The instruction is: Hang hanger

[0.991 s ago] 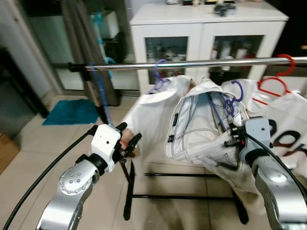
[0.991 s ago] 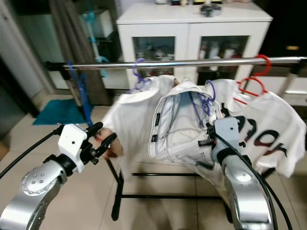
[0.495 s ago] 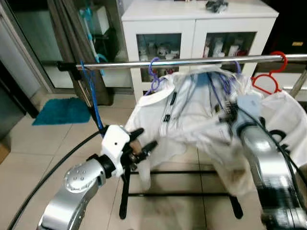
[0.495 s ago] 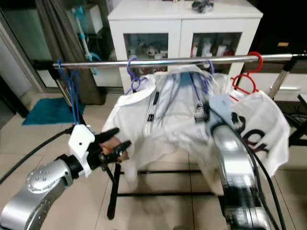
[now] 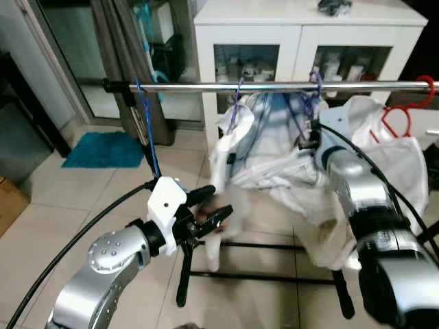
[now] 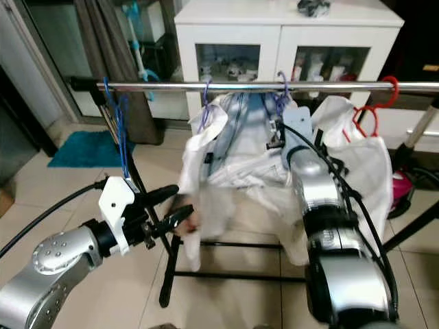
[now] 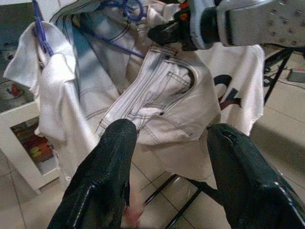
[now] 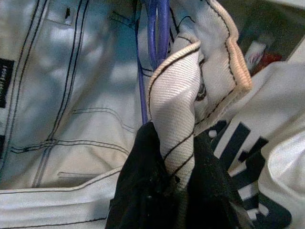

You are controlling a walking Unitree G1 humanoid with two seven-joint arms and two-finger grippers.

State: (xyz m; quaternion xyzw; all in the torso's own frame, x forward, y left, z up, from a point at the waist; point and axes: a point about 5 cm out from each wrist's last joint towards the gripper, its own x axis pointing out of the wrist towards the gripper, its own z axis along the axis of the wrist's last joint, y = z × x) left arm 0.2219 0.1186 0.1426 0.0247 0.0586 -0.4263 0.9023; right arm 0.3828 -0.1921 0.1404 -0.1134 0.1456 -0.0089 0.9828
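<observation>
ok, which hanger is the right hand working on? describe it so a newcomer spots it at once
Start at the steel rail in front of the white cabinet. The right hand is shut on white denim hung from the right-hand purple hanger, hooked mid-rail. The others on the rail: a red hanger carrying a printed white shirt, another purple hanger to the left carrying a white shirt, and a bare blue hanger at the rail's left end.

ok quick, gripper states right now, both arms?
Left gripper: open, empty, low in front of the rack.
Right gripper: shut on white jacket fabric, up by the rail.
</observation>
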